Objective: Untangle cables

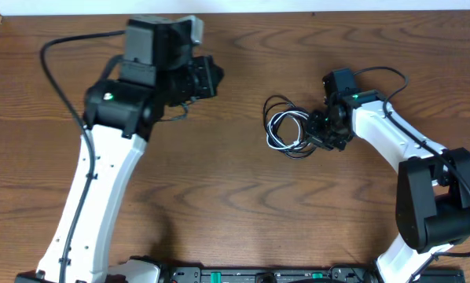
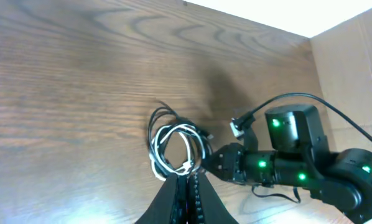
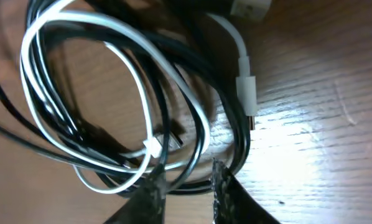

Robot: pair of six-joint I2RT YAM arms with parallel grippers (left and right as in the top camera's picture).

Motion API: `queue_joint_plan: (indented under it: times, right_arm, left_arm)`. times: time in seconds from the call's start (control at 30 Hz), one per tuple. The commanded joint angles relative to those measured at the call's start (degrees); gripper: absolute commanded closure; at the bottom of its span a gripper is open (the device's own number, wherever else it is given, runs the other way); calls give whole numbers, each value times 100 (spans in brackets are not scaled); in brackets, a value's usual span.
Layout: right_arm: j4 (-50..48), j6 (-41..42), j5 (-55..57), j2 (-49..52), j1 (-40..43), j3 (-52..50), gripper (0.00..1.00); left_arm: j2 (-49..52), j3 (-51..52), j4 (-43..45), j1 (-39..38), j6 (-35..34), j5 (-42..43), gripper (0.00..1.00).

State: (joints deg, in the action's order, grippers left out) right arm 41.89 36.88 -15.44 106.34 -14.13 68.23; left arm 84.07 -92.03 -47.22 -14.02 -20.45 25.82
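Wood-grain tabletop (image 1: pixel 235 220) carries the cables (image 1: pixel 286 130); right claw (image 3: pixel 186 180) straddles black strands (image 3: pixel 236 146), grip uncertain; left claw (image 2: pixel 186 177) closed, empty. Pinch one strand only, draw slowly.

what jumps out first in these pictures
A tangle of cables, black loops wound with one white cord, lies right of centre on the wooden table. The right arm leans over it, jaws astride the black strands at its edge. The left arm hovers high at upper left.

Glossy plastic cables (image 3: pixel 195 115), matt wood-grain table (image 1: pixel 235 212)
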Motion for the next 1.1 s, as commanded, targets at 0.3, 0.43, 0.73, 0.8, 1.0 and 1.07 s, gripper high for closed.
queue_joint_plan:
  times: [0.3,0.43,0.73,0.8,1.0,1.07]
  right_arm:
    - [-105,-929,-999,-225,289,20,79]
    - [17,-986,-1069,-695,551,20,68]
    - [435,-1233,-1005,-1738,702,20,48]
    - [522,-1233,-940,-1827,702,20,47]
    - [610,-1331,-848,-1832,704,17,44]
    - [619,-1340,-846,-1832,704,17,44]
  left_arm:
    - [706,192,-319,-472,284,52,84]
    - [1235,192,-98,-767,278,52,64]
    - [2588,192,1010,-1145,278,-466,53]
    - [2876,192,1176,-1169,282,-514,53]
    - [3532,192,1628,-1178,444,-844,53]
    - [3672,192,1768,-1187,592,-841,53]
